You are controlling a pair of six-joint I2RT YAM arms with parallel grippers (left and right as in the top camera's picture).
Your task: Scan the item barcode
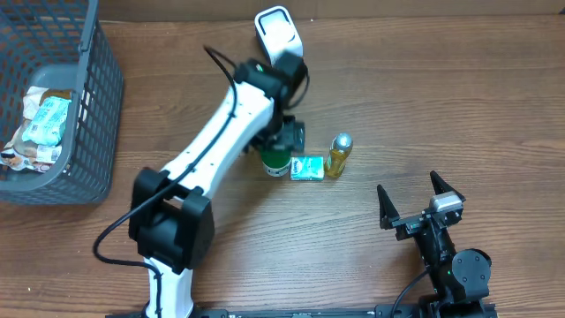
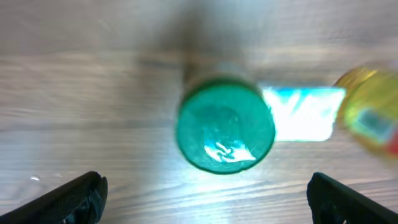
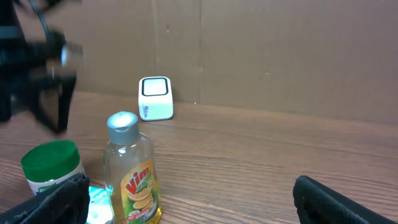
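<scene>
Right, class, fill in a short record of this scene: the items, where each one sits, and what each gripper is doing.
Row on table: green-lidded jar, teal packet, yellow bottle, side by side with the packet in the middle
Standing: jar and bottle upright, packet lying flat
Scanner: white scanner at the far side, apart from the row
Basket: grey basket at the table's edge, with packets inside
Left gripper: open, above the jar's lid, holding nothing
Right gripper: open, empty, away from the row
Barcode: none readable in any view
</scene>
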